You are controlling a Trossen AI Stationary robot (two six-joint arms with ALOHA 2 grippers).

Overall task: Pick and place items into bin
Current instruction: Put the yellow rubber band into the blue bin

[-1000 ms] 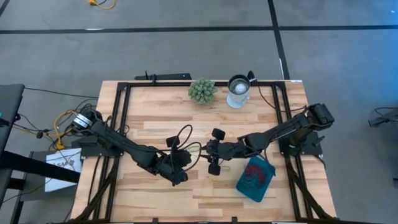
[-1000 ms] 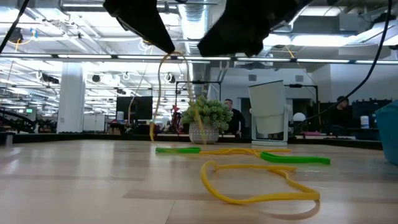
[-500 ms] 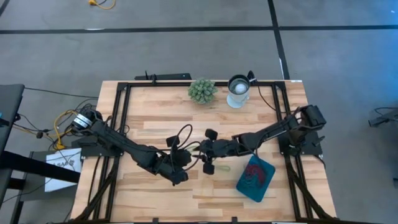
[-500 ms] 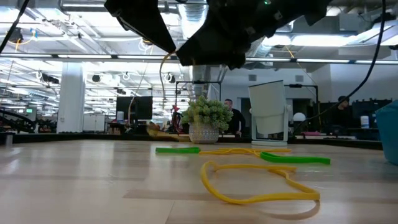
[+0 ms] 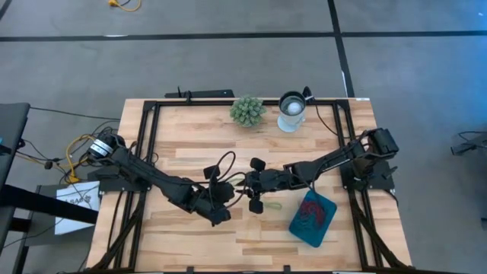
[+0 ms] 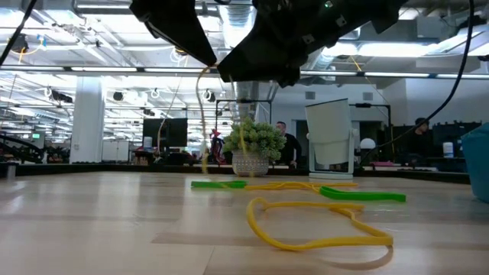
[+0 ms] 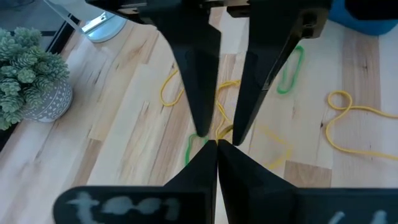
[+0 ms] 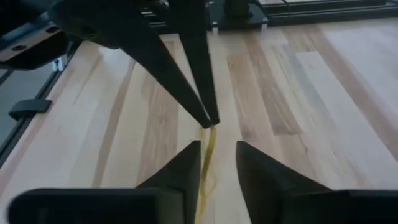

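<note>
Change since earlier frames: the right gripper (image 5: 248, 184) has slid leftward toward frame centre, meeting the left gripper (image 5: 228, 192) tip to tip; nothing else on the table has shifted.

Progress: partly done, by judgement. The bin (image 5: 313, 218), lower right of the high view, already holds a tangle of red and blue bands. Left on the wood at least: a large yellow loop (image 6: 317, 221) in the low view's lower centre, two green bands (image 6: 218, 184) (image 6: 361, 196) behind it, thin yellow strands around them. The plant ball (image 5: 247, 111) and the cup (image 5: 291, 111), upper centre, are no part of the job.

Item in hand: one yellow band (image 8: 207, 155), hanging from the left gripper's tips above the table, at the middle of the high view, well apart from the bin.

Left arm: reaches from the frame's left edge to centre; jaws pressed together, pinching the top of that band.

Right arm: stretched low from the right edge; fingers (image 8: 264, 175) apart, one to each side of the hanging band, not yet gripping it. Apparently a hand-over.
</note>
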